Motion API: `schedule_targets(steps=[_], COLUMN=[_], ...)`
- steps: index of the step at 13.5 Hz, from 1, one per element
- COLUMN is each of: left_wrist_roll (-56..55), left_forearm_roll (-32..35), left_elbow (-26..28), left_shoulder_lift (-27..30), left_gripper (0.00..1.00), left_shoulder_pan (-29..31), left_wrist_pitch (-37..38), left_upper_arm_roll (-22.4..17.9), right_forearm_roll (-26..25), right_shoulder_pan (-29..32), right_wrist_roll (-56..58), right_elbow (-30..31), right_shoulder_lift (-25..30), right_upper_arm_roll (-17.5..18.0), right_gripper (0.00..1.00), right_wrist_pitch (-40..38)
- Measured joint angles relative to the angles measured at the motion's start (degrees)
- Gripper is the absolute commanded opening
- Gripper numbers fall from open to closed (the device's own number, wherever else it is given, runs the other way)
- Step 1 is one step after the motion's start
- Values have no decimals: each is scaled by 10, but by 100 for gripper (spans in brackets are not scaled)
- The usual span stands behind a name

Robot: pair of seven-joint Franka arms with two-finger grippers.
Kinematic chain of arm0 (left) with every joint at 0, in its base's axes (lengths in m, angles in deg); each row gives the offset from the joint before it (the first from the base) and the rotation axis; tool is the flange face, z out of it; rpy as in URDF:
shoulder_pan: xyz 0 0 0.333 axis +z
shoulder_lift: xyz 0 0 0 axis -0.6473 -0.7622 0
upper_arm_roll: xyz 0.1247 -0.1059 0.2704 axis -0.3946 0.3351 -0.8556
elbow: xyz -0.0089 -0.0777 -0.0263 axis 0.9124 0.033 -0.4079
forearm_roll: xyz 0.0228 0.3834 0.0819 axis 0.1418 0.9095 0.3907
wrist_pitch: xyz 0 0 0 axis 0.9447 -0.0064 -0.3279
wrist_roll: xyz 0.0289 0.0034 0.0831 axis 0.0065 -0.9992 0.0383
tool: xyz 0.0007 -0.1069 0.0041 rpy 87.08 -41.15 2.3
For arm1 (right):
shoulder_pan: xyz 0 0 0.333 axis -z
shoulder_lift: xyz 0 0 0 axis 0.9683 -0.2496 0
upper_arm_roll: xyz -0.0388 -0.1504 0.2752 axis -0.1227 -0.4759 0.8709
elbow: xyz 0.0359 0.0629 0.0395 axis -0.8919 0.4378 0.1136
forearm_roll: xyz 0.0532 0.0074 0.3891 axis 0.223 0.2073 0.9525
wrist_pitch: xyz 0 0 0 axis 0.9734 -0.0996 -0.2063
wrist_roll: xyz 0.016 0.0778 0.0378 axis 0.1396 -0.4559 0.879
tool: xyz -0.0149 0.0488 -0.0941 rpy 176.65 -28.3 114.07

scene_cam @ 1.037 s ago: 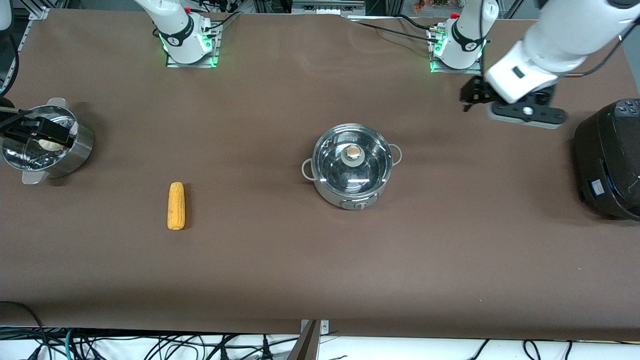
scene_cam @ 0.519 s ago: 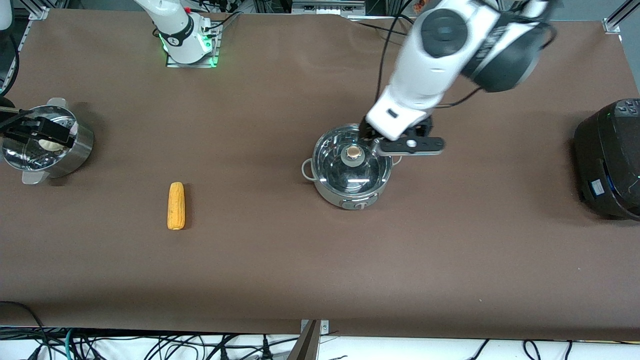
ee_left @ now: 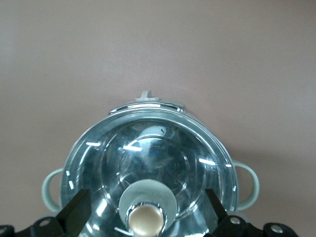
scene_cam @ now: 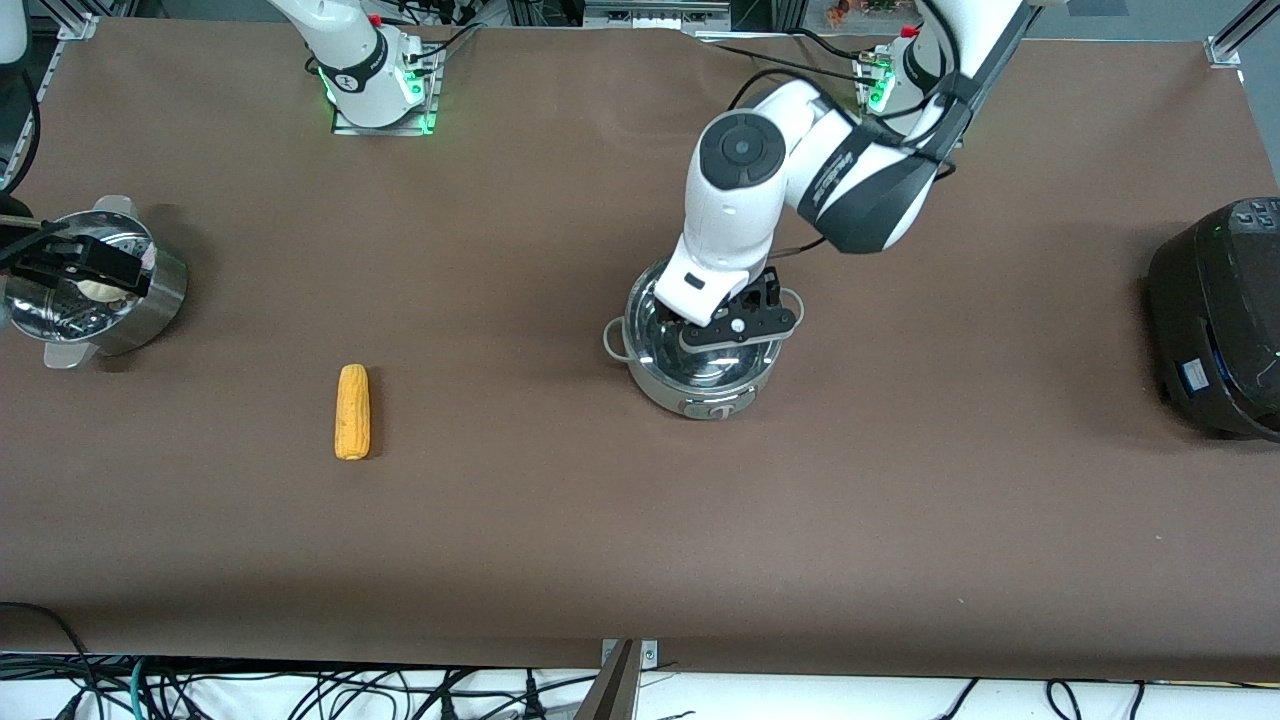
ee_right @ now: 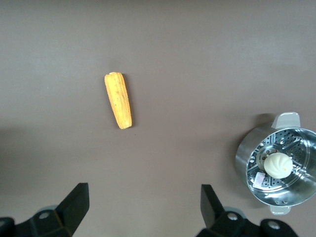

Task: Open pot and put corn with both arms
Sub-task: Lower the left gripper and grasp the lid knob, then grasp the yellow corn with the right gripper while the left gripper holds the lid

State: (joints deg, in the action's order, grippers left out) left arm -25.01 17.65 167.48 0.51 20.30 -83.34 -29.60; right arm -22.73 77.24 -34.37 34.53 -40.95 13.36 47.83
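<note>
The steel pot (scene_cam: pixel 700 400) stands mid-table with its glass lid (scene_cam: pixel 655 345) on. My left gripper (scene_cam: pixel 735 322) is low over the lid and open. In the left wrist view the lid's tan knob (ee_left: pixel 145 220) sits between the spread fingers of the left gripper (ee_left: pixel 144 213), which do not touch it. The corn (scene_cam: pixel 351 411) lies on the table toward the right arm's end; it also shows in the right wrist view (ee_right: pixel 118 99). My right gripper (scene_cam: pixel 75 260) is open and empty high over the table beside the steamer pot, and it also shows in the right wrist view (ee_right: pixel 143 197).
A steel steamer pot (scene_cam: pixel 160 300) with a white bun (ee_right: pixel 278 164) stands at the right arm's end of the table. A large black cooker (scene_cam: pixel 1215 315) stands at the left arm's end. Brown table covering lies between the corn and the pot.
My left arm has swung from beside the black cooker to over the pot and come down toward the lid knob. The right arm, corn and pot have not moved.
</note>
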Motion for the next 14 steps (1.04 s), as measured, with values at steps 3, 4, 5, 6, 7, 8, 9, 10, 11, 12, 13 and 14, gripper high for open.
schedule_targets(steps=[3,4,5,6,7,8,9,10,11,12,13,14], left_wrist_roll=[6,9,11,13,17,22,25,30,34,36,37,37], left_forearm_roll=[0,0,0,0,0,0,0,0,0,0,0,0], left_elbow=[1,2,4,6,6,6,6,6,6,5,6,6], left_shoulder_lift=[-29,-36,-41,-44,-44,-44,-42,-40,-37,-36,-35,-35], left_gripper=[100,100,100,99,96,92,90,88,86,81,74,65], left_shoulder_pan=[-4,-8,-11,-15,-17,-17,-17,-17,-17,-17,-16,-16], left_wrist_pitch=[-2,-2,-2,-1,2,8,17,27,36,40,43,44], left_upper_arm_roll=[0,1,1,1,1,1,2,3,3,5,9,13], right_forearm_roll=[4,12,20,23,23,23,23,23,23,23,23,23], right_shoulder_pan=[-6,-11,-20,-33,-48,-61,-70,-75,-76,-75,-74,-73], right_wrist_roll=[0,0,0,-2,-5,-10,-14,-15,-15,-15,-14,-13], right_elbow=[12,19,23,26,26,26,27,30,40,61,86,112], right_shoulder_lift=[-59,-91,-127,-167,-203,-234,-257,-274,-284,-286,-286,-286], right_upper_arm_roll=[1,2,2,3,3,3,3,3,3,2,2,2], right_gripper=[100,100,100,100,100,100,100,100,100,100,100,100], right_wrist_pitch=[34,67,114,166,213,253,282,305,332,363,399,431])
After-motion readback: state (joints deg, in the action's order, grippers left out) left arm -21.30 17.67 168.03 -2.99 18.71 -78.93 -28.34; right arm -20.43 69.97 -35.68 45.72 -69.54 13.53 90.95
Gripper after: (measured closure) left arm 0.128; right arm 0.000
